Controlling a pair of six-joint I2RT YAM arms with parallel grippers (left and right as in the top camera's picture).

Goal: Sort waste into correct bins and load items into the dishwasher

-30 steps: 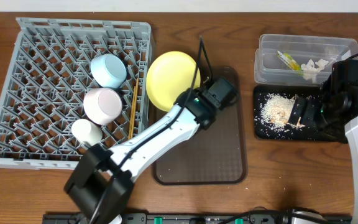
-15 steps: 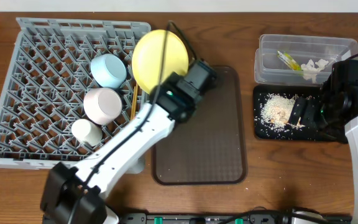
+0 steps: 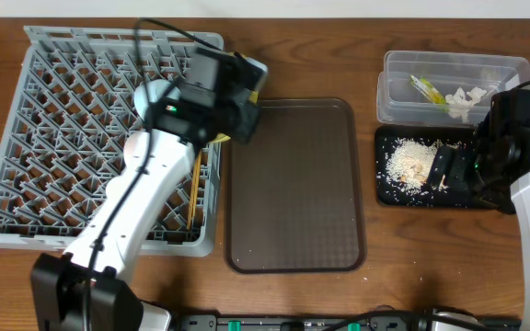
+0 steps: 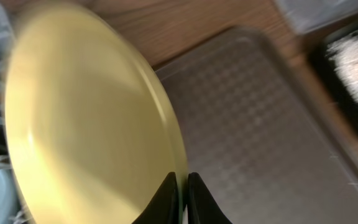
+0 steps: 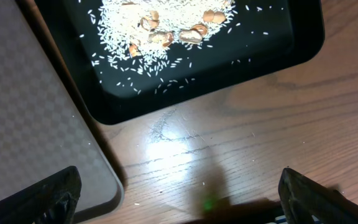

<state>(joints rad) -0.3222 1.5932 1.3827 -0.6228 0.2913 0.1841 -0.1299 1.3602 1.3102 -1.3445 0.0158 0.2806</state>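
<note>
My left gripper (image 4: 182, 186) is shut on the rim of the round yellow plate (image 4: 86, 124) and holds it tilted on edge. In the overhead view the left gripper (image 3: 244, 108) hangs over the right edge of the grey dish rack (image 3: 63, 119), and only a sliver of the plate (image 3: 255, 94) shows. The light blue bowl (image 3: 150, 93) peeks out beside the arm, and the chopsticks (image 3: 194, 179) lie in the rack. The pink bowl and white cup are hidden under the arm. My right gripper (image 5: 182, 199) is open and empty over bare wood beside the black tray (image 5: 303, 37) of rice scraps (image 5: 148, 25).
The brown serving tray (image 3: 293, 184) lies bare between the rack and the bins. The clear tub (image 3: 403, 92) at the back right holds the green-and-yellow wrapper (image 3: 424, 88) and white paper bits (image 3: 463, 99). The black tray (image 3: 386, 188) sits in front of it.
My left arm has swung left with the yellow plate, from the brown tray's back corner to above the rack's right edge, turning it on edge. The right arm has not moved.
</note>
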